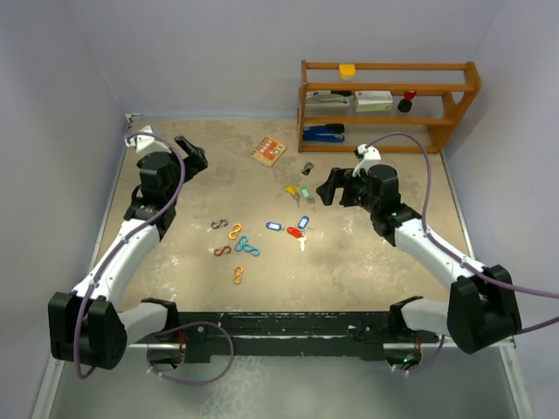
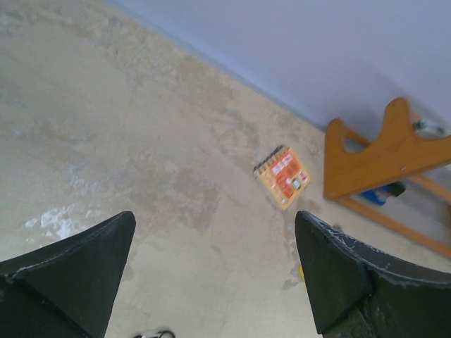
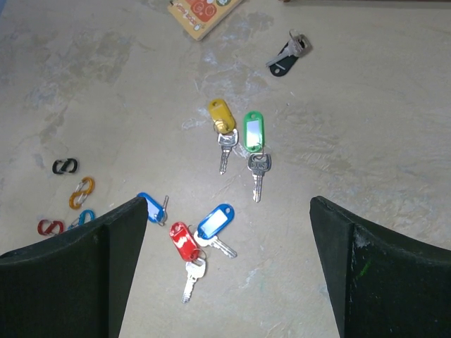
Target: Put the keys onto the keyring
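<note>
Several tagged keys lie on the table between the arms. In the right wrist view these are a yellow-tagged key (image 3: 220, 120), a green-tagged key (image 3: 253, 134), a black-tagged key (image 3: 283, 62), a blue-tagged key (image 3: 215, 222), a red-tagged key (image 3: 184, 243) and a second blue tag (image 3: 151, 208) beside my left finger. From the top view they sit around the red tag (image 1: 294, 232). My right gripper (image 3: 229, 204) (image 1: 330, 186) is open and empty above them. My left gripper (image 2: 215, 215) (image 1: 194, 157) is open and empty over bare table at the far left.
Several coloured S-shaped clips (image 1: 234, 230) lie left of the keys, also visible in the right wrist view (image 3: 81, 192). An orange notebook (image 1: 268, 151) (image 2: 283, 176) lies at the back. A wooden shelf (image 1: 384, 100) (image 2: 384, 158) with small items stands at the back right.
</note>
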`<state>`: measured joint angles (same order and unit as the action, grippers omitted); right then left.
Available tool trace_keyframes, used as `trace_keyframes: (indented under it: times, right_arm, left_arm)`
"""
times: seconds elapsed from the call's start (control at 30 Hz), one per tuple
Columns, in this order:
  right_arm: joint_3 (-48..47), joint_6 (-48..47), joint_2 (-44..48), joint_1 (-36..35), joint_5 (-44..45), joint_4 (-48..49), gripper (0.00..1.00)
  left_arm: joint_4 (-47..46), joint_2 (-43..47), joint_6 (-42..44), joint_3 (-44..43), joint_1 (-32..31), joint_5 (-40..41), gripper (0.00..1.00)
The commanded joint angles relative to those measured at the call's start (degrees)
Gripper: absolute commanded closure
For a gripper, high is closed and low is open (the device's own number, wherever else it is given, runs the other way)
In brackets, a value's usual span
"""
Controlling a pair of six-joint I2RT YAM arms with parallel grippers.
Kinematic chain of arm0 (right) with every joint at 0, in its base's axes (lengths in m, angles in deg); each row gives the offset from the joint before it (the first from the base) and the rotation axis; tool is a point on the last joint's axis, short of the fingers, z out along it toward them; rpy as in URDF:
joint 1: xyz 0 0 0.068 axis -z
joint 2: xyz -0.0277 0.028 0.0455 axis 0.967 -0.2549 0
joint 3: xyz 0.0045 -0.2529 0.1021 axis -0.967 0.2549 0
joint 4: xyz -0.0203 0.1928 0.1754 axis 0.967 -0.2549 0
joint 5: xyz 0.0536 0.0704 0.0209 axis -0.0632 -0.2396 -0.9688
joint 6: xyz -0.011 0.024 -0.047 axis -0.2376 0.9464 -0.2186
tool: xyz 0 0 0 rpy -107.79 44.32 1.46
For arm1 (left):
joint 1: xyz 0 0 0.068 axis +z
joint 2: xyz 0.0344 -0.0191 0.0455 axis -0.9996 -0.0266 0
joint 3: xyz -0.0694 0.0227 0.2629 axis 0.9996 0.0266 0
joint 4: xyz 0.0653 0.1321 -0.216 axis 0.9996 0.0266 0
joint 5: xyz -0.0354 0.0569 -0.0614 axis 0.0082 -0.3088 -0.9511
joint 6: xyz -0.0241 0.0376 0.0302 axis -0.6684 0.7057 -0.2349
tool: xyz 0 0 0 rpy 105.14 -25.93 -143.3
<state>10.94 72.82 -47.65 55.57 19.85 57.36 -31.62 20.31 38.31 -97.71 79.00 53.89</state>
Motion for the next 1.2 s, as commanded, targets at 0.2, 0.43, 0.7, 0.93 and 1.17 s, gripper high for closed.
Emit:
trace_keyframes:
  times: [0.2,0.43,0.7,0.93,1.17]
  right_arm:
    - [-6.11,-1.75,-6.64,-4.22,0.44,-2.87,0.03]
    - [-7.71,-2.93,-9.04,-7.13,1.93,-3.72,0.03]
    - [-7.88,-3.21,-9.31,-7.59,2.75,-4.16,0.03]
    - [-8.40,-3.95,-10.20,-7.67,2.59,-3.95,0.03]
    - [-7.43,-4.06,-9.45,-7.76,3.05,-4.32,0.03]
  left_arm:
    - [5.86,-5.15,1.10,2.23,-9.58,7.10,0.16]
    - [7.73,-3.83,0.58,7.37,-11.56,9.79,0.19]
    - [10.73,-2.54,-1.35,11.72,-17.72,11.03,0.20]
    - [9.25,-5.10,-1.71,13.26,-26.74,17.89,0.23]
    - [7.60,-12.95,-0.51,11.71,-29.25,19.91,0.30]
